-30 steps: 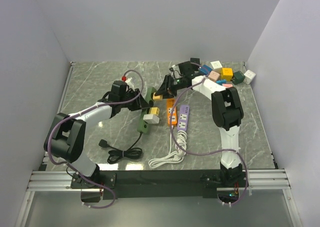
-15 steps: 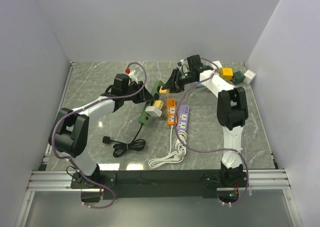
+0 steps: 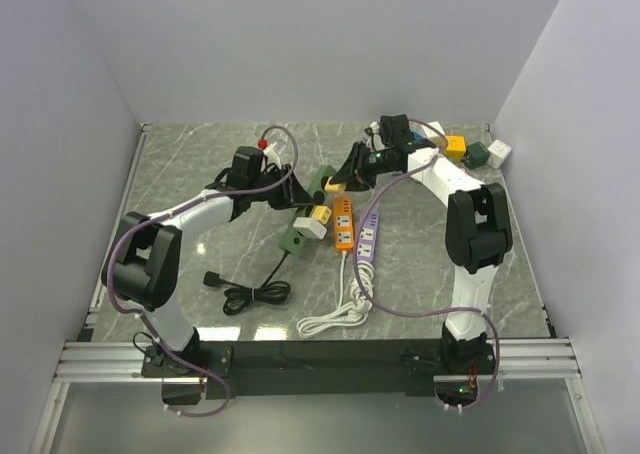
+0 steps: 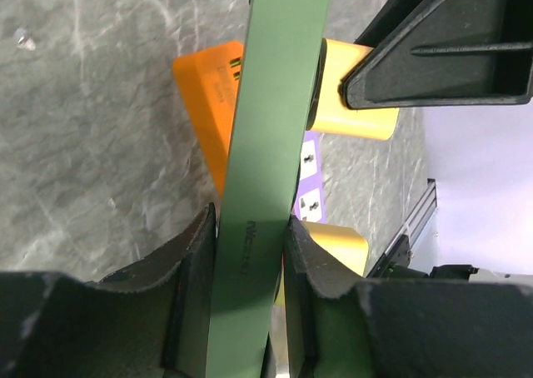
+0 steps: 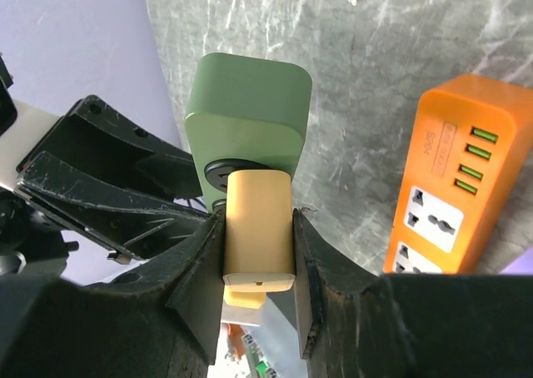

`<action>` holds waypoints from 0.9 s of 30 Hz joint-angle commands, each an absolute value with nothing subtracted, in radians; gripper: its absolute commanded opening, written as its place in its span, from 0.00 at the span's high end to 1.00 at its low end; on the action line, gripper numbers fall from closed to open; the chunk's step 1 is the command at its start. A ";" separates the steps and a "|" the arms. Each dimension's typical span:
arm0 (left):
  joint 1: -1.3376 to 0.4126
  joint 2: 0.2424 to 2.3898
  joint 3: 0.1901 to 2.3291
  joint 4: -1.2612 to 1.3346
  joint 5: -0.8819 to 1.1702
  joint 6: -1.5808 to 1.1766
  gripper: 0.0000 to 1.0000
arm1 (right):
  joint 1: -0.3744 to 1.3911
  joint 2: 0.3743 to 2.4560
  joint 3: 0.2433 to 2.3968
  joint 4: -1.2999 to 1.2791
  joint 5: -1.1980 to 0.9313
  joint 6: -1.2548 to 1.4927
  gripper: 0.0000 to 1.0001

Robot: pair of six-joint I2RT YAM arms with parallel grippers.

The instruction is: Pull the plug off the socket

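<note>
- Here, the left gripper (image 4: pixel 248 243) is clenched on the green strip (image 4: pixel 271 103), held tilted just left of the orange strip (image 3: pixel 343 222).
- Just beyond the orange strip's far end, the yellow plug (image 5: pixel 258 224) sits seated in the socket (image 5: pixel 223 175) at the green strip's end.
- Rightmost, the right gripper (image 5: pixel 258 249) grasps the plug, its jaws pressed against the plug's sides.

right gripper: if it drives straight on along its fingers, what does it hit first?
The green power strip. The right gripper grips the yellow plug, which sits in the strip's end socket. The left gripper clamps the strip beyond; how far is unclear.
</note>
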State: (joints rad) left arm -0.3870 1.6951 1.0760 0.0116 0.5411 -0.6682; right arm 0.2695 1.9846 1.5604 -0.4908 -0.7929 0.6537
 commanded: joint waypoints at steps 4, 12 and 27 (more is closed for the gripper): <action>-0.321 1.686 1.078 -0.043 0.327 -0.718 1.00 | 0.279 1.855 1.480 -0.581 -0.669 0.586 1.00; -0.319 1.669 1.095 -0.098 0.272 -0.686 1.00 | 0.152 1.796 1.436 -0.734 -0.794 0.393 1.00; -0.327 1.698 1.095 -0.008 0.437 -0.732 0.99 | -0.058 1.933 1.595 -0.523 -0.390 0.739 1.00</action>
State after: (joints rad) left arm -0.3172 1.7035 1.0714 -0.1314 0.3233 -0.6754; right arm 0.0288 1.8595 1.5459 -0.6430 -0.5533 0.5930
